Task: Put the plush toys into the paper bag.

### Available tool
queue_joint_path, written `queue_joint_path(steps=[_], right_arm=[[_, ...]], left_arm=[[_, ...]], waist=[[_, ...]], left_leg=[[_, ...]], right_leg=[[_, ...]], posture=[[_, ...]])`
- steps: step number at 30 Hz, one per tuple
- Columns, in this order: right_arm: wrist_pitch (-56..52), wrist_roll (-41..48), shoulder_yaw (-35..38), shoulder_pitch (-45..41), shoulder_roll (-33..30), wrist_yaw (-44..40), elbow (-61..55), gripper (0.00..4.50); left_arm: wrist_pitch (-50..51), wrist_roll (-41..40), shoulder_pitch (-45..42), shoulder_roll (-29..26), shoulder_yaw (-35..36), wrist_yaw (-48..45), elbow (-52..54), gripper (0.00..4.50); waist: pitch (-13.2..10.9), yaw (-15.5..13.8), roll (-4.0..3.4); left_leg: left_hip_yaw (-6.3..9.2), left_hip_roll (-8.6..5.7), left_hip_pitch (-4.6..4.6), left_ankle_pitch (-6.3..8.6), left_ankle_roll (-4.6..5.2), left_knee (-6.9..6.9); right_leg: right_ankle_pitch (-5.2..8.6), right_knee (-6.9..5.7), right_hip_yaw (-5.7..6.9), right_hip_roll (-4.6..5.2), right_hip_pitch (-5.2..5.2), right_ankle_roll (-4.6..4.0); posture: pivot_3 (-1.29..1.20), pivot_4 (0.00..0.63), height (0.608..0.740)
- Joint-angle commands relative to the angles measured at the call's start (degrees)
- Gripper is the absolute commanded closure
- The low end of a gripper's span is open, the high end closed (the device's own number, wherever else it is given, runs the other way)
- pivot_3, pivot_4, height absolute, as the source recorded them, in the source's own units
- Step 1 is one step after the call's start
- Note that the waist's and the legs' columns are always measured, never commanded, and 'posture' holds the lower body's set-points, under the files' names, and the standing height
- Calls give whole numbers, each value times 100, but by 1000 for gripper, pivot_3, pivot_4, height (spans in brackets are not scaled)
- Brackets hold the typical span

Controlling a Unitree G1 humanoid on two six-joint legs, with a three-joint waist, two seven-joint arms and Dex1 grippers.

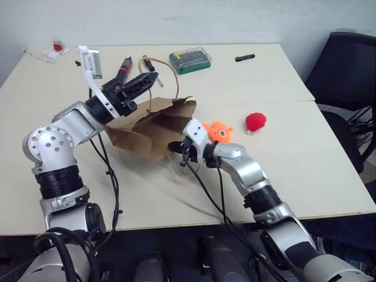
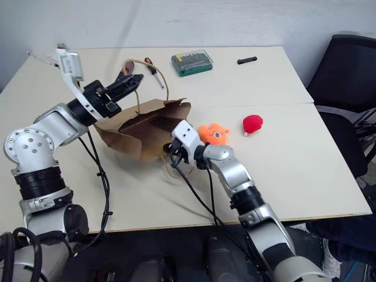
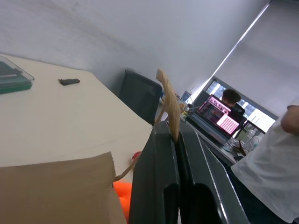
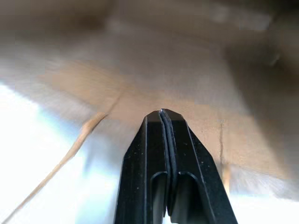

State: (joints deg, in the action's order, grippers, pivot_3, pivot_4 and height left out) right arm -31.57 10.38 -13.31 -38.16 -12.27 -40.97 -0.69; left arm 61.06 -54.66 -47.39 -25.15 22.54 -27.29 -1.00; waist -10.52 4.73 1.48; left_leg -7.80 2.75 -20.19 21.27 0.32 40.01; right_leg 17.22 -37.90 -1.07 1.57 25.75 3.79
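On a cream surface (image 1: 282, 170) in an office, the left gripper (image 1: 145, 80) holds up one looped handle (image 3: 169, 100) of the paper bag (image 1: 154, 124), its fingers pinched tight on the tan cord so the bag's mouth lifts and faces the robot's right. The right gripper (image 1: 174, 147) is moving above the surface at the bag's near edge with its fingers pressed together and nothing between them; its wrist view looks at brown paper and the other handle lying slack on the surface.

The orange fish toy (image 1: 218, 130) lies just beside the right wrist, close to the bag's mouth, and the smaller red toy (image 1: 255, 121) sits farther out on the same side, apart from the bag. Neither is in the bag yet. Both toys lie on the right arm's side, so that arm looks the likelier one to fetch them, the orange one first, while the left keeps the bag open.

Behind the bag are a green case of screwdriver bits (image 1: 190, 60), a couple of screwdrivers (image 1: 124, 66) and a small black object (image 1: 245, 57). A dark office chair (image 1: 346, 76) stands at the surface's right end, and a person sits at a laptop in the room beyond.
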Motion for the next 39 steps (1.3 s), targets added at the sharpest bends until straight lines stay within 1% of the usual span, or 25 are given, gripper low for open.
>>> queue_joint_path(steps=[1, 3, 5, 8, 11, 13, 14, 16, 18, 20, 23, 26, 28, 30, 35, 39], right_arm=[[-1138, 636, 601, 466, -384, 131, -1717, 4485], [-1848, 1049, 1149, 795, -589, 337, -2529, 4485], [-2522, 1440, 1850, 1123, -790, 552, -3206, 4485], [-3215, 1778, 2798, 1484, -1136, 817, -3725, 3923], [-3443, 1827, 3209, 1589, -1293, 1086, -3660, 3008], [-3380, 1770, 3202, 1600, -1322, 1214, -3466, 2412], [-3323, 1743, 3160, 1602, -1329, 1257, -3372, 2112], [-2968, 1532, 2841, 1527, -1202, 1388, -2856, 1495], [-2661, 1384, 2583, 1447, -1097, 1484, -2448, 751], [-2489, 1342, 2476, 1410, -1067, 1522, -2263, 22], [-1890, 959, 1950, 1045, -776, 1678, -1201, 22], [-1482, 794, 1837, 759, -486, 1844, -427, 22], [-1313, 835, 1881, 661, -322, 1887, -149, 395], [-1226, 894, 1911, 632, -250, 1890, -26, 941], [-1028, 896, 1929, 713, -280, 1906, -105, 2656], [-1157, 1077, 2027, 968, -597, 1671, -639, 3867]], left_arm=[[-56, -86, 30, -105, -44, -146, 122, 4500], [-45, -106, 49, -109, -74, -157, 121, 4500], [-48, -104, 67, -101, -109, -162, 107, 4500], [-57, -75, 103, -94, -167, -189, 98, 4500], [-77, -49, 143, -83, -214, -212, 102, 4500], [-91, -37, 180, -83, -247, -232, 122, 4500], [-96, -37, 192, -82, -259, -233, 130, 4500], [-111, -47, 197, -65, -256, -193, 140, 4500], [-119, -63, 196, -56, -244, -159, 144, 4500], [-118, -75, 197, -57, -239, -150, 148, 4500], [-135, -79, 183, -57, -229, -126, 152, 4500], [-151, -80, 188, -58, -232, -113, 167, 4500], [-153, -86, 194, -59, -232, -102, 183, 4500], [-156, -88, 197, -59, -229, -93, 189, 4500], [-142, -105, 208, -69, -217, -70, 207, 4500], [-119, -118, 215, -84, -213, -58, 231, 4500]], waist=[[0, -27, 0], [0, -59, 0], [0, -136, 0], [0, -190, 0], [0, -207, 1], [0, -205, 1], [0, -202, 1], [0, -198, 1], [0, -190, 1], [0, -190, 0], [0, -164, 0], [0, -158, 0], [0, -160, 0], [0, -163, 0], [0, -160, 0], [-2, -166, -2]], left_leg=[[7, 0, -2, 0, -1, -1], [19, -1, -9, 0, -2, 0], [26, -4, -14, -1, -3, 1], [31, -7, -13, -1, -3, 3], [31, -11, -11, -1, -3, 3], [30, -11, -8, -3, -4, 2], [30, -11, -7, -3, -6, 1], [30, -10, -6, -5, -8, 0], [29, -10, -5, -5, -8, 1], [29, -10, -5, -6, -7, 0], [29, -9, -6, -7, -8, 0], [31, -9, -5, -11, -11, 0], [33, -7, -5, -12, -14, -4], [42, -6, -12, -12, -14, -5], [52, -7, -14, -13, -15, -4], [57, -7, -16, -15, -18, -6]], right_leg=[[2, 3, 7, 1, -2, -3], [3, 5, 19, 5, -2, -6], [4, 6, 25, 8, -2, -7], [5, 15, 29, 9, -7, -8], [5, 26, 29, 8, -11, -10], [6, 26, 26, 6, -11, -11], [6, 25, 25, 4, -11, -12], [7, 24, 24, 2, -11, -13], [7, 24, 24, 2, -11, -14], [8, 23, 24, 2, -10, -14], [7, 21, 24, 3, -9, -14], [8, 19, 26, 3, -9, -15], [10, 15, 29, 3, -8, -19], [10, 9, 41, 5, -8, -19], [10, 8, 50, 9, -11, -19], [11, 7, 55, 9, -12, -20]], posture=[[0, 150, 740], [0, 150, 740], [0, 150, 740], [0, 150, 740], [0, 150, 740], [0, 150, 740], [0, 150, 740], [0, 150, 740], [0, 150, 740], [0, 150, 740], [0, 150, 740], [0, 150, 740], [0, 150, 740], [0, 150, 740], [0, 150, 740], [0, 150, 740]])
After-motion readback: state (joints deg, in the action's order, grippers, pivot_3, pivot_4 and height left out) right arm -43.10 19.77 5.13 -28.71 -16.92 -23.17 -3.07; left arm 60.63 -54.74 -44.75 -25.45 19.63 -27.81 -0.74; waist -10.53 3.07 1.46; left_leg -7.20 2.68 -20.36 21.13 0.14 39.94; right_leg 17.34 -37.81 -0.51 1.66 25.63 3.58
